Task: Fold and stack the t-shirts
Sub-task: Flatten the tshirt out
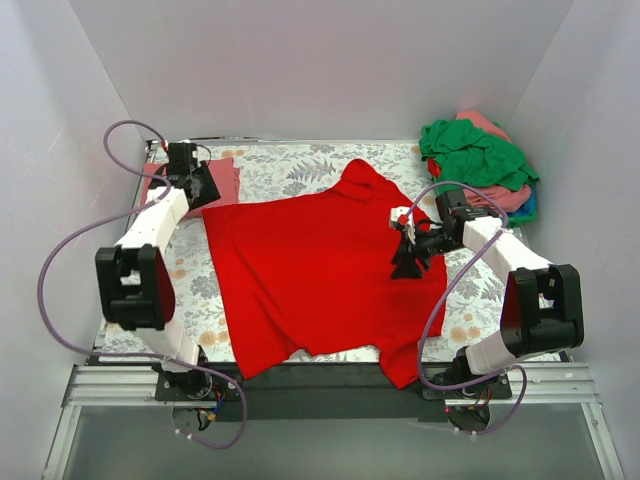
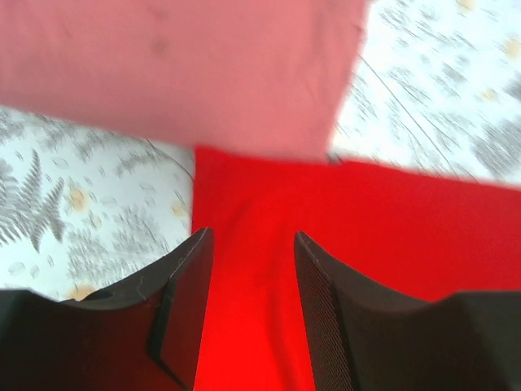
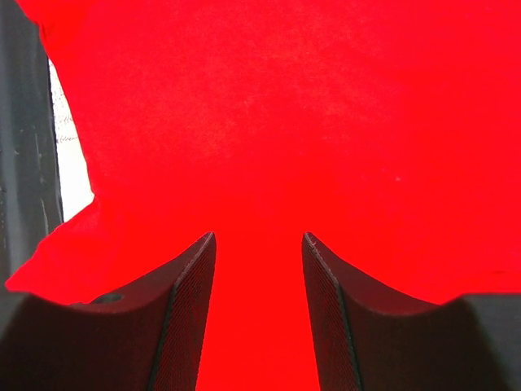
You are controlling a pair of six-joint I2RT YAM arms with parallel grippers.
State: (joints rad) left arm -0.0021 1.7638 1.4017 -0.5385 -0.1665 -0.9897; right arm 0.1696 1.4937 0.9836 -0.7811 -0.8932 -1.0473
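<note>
A bright red t-shirt (image 1: 320,275) lies spread flat over the middle of the table, one sleeve (image 1: 365,180) pointing to the back. My left gripper (image 1: 204,190) hovers over its back left corner (image 2: 244,179) with jaws open and only red cloth (image 2: 391,236) showing below the gap. Just behind that corner lies a folded salmon-pink t-shirt (image 1: 222,178), filling the top of the left wrist view (image 2: 179,73). My right gripper (image 1: 408,264) hangs open above the red shirt's right part (image 3: 260,122), nothing between its fingers.
A heap of green (image 1: 478,155), pink (image 1: 505,195) and blue (image 1: 527,210) t-shirts sits at the back right corner. The floral grey tablecloth (image 1: 300,165) covers the table. White walls close in on three sides. A dark front rail (image 1: 320,382) runs along the near edge.
</note>
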